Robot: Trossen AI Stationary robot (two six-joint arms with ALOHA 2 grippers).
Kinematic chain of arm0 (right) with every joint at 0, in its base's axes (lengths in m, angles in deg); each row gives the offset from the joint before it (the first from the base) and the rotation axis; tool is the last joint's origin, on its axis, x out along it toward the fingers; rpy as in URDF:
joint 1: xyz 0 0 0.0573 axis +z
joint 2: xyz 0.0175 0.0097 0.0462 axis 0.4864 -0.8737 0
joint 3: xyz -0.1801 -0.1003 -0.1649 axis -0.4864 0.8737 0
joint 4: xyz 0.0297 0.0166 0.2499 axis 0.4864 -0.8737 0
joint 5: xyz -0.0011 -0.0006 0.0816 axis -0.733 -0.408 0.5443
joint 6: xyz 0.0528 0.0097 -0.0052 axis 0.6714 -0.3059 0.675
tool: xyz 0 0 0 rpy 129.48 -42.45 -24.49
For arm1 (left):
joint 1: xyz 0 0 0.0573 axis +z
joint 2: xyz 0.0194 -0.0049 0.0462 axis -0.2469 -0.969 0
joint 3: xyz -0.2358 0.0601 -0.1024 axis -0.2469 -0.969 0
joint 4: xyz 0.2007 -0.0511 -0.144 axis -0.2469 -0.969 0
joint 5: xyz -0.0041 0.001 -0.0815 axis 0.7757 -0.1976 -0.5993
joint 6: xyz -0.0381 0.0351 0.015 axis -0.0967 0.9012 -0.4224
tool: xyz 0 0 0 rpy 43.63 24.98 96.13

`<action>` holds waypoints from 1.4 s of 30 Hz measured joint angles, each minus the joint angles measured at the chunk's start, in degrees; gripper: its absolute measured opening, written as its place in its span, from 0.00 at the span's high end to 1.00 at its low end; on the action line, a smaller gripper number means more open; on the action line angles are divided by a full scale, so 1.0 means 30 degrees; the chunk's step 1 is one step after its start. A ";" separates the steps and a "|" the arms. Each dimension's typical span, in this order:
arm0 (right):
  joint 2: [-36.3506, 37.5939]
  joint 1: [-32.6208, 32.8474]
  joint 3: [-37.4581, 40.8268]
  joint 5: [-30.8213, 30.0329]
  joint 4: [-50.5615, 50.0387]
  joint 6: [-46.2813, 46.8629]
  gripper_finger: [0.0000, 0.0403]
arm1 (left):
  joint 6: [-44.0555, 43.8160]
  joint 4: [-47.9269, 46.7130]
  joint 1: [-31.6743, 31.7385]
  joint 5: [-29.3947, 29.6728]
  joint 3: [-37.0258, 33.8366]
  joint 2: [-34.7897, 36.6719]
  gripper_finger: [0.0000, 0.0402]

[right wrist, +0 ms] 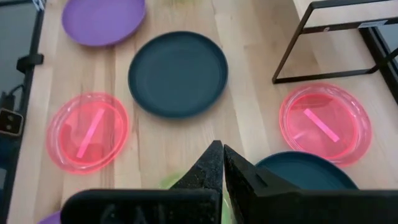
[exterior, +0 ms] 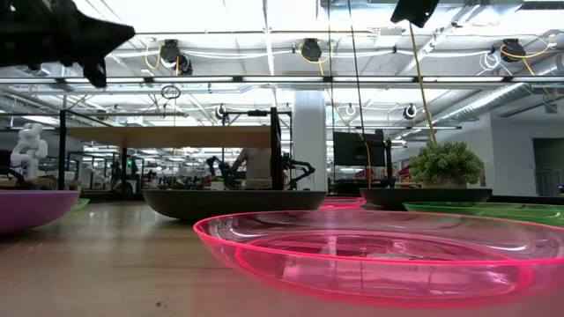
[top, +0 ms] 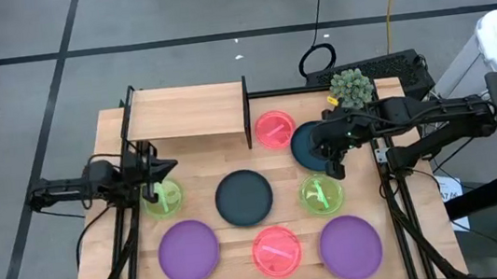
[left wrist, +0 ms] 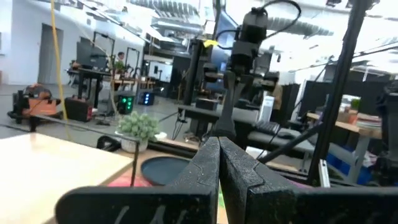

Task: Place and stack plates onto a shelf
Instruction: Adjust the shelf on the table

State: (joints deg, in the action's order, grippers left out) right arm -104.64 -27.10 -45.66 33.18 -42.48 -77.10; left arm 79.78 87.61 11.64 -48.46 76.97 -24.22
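Eight plates lie flat on the table: pink (top: 275,129) and dark teal (top: 306,148) near the shelf, dark teal (top: 243,198) in the middle, green (top: 320,194) and green (top: 163,200), purple (top: 188,251), pink (top: 276,251) and purple (top: 351,246) along the near edge. The shelf (top: 185,114) stands at the far left with nothing on it. My left gripper (top: 165,168) is shut, raised over the left green plate's far edge. My right gripper (top: 334,163) is shut, raised between the far dark plate (right wrist: 305,169) and the right green plate.
A small potted plant (top: 351,87) sits at the far right corner, with a keyboard (top: 381,70) behind it. The shelf's black end panels (top: 247,111) stand upright. In the low view both grippers (exterior: 88,44) hang well above the plates. Bare wood shows between the plates.
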 joint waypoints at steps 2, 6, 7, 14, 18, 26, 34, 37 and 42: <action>-0.0117 0.0000 0.0000 0.0000 0.0004 -0.0024 1.00 | -0.0070 -0.0940 0.0000 0.0190 0.1052 -0.0529 0.98; -0.0307 0.0000 0.0000 -0.0126 -0.0168 -0.0031 1.00 | 0.0002 -0.2460 0.0000 0.0306 0.3529 -0.2185 0.98; -0.0354 0.0000 0.0000 -0.0376 -0.0229 -0.0031 1.00 | 0.0021 -0.2829 0.0000 0.0307 0.4165 -0.2702 0.98; -0.0504 0.0000 0.0000 -0.0503 -0.0656 0.0690 1.00 | 0.0866 -0.4339 0.0000 0.0321 0.8848 -0.6659 0.98; -0.0504 0.0000 0.0000 -0.0503 -0.1062 0.1758 1.00 | 0.1704 -0.4548 0.0000 0.0363 1.1624 -0.9023 0.98; -0.0498 0.0000 0.0007 -0.0495 -0.1188 0.4164 1.00 | 0.0837 -0.5600 0.0000 0.0488 1.5211 -1.3232 0.98; -0.0496 0.0000 0.0007 -0.0466 -0.1815 0.5270 1.00 | -0.2855 -0.6727 0.0023 0.0464 1.6209 -1.6762 0.98; -0.0496 0.0000 0.0010 -0.0448 -0.2057 0.5974 1.00 | -0.4350 -0.6791 0.0337 0.0437 1.6216 -1.8205 0.98; -0.0496 0.0000 0.0015 -0.0423 -0.2858 0.6045 1.00 | -0.3532 -0.6820 0.1154 0.0437 1.6216 -2.0802 0.98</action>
State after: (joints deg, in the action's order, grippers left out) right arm -106.12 -27.10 -45.62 31.91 -51.05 -58.96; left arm 69.19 67.15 15.10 -47.15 125.61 -86.63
